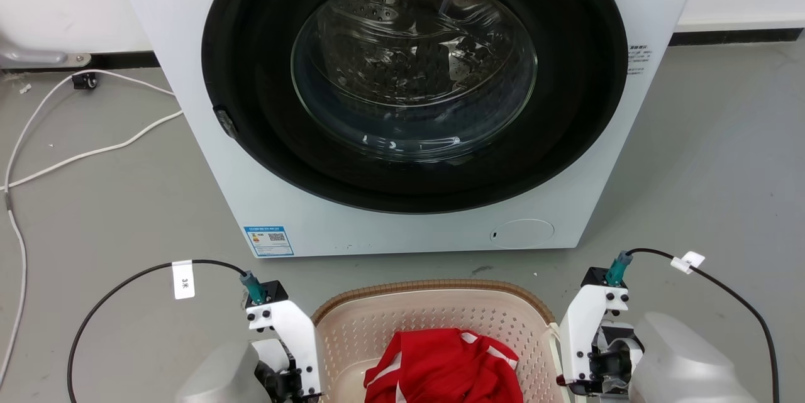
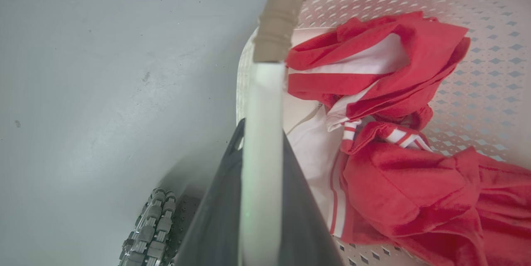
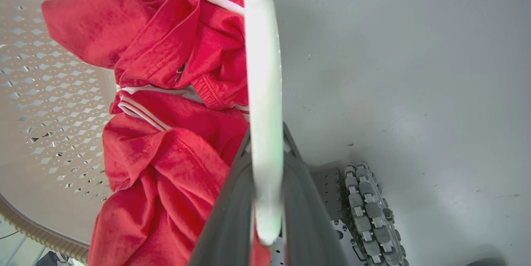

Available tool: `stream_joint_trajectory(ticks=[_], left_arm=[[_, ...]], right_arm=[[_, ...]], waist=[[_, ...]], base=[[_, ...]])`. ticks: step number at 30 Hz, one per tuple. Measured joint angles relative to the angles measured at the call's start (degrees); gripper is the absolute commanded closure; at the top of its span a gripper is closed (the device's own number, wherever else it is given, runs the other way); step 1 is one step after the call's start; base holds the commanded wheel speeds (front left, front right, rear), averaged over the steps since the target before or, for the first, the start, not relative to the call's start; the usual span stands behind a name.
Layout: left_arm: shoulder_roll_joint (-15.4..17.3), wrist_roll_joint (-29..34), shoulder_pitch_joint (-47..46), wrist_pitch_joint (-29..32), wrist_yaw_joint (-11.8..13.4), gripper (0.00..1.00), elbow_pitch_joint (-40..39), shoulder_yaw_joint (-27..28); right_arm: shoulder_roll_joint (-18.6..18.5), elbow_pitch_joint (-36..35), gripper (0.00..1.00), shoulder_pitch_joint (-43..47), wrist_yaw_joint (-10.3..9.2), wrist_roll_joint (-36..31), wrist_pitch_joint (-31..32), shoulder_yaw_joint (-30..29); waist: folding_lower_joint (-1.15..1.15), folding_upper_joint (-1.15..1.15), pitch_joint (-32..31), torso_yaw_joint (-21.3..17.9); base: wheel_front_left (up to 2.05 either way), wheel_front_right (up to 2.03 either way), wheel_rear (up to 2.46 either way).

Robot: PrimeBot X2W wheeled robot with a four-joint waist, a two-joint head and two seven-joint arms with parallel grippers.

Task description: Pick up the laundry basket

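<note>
1. I am looking down at the laundry basket (image 1: pixel 434 287), which is showing between my two wrists just before the washer (image 1: pixel 283 211); the bottom edge is cutting off its near half.
2. My left gripper (image 2: pixel 263 129) is pinching the basket's white handle (image 2: pixel 262 91) between narrow-set fingers.
3. My right gripper (image 3: pixel 267 131) is clamping the opposite handle (image 3: pixel 261 50) likewise.
4. Red-and-white clothing (image 1: pixel 443 365) is hiding much of the basket's bottom.
5. Whether the basket is touching the grey floor (image 1: pixel 692 170), I cannot tell.

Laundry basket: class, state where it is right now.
In the head view the laundry basket lies bottom centre, in front of the washer, between the left gripper and the right gripper, each clamped on one white handle.
</note>
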Motion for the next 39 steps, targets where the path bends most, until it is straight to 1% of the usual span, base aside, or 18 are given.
stream_joint_trajectory(ticks=[39], left_arm=[[-0.04,-1.44,0.02,-2.2,0.0,1.0,0.42,-1.47]], right_arm=[[0.15,0.0,1.0,0.28,0.0,-1.51,1.29,-2.86]], waist=[[0.0,0.0,-0.21,-0.45]], base=[[0.0,0.0,0.0]])
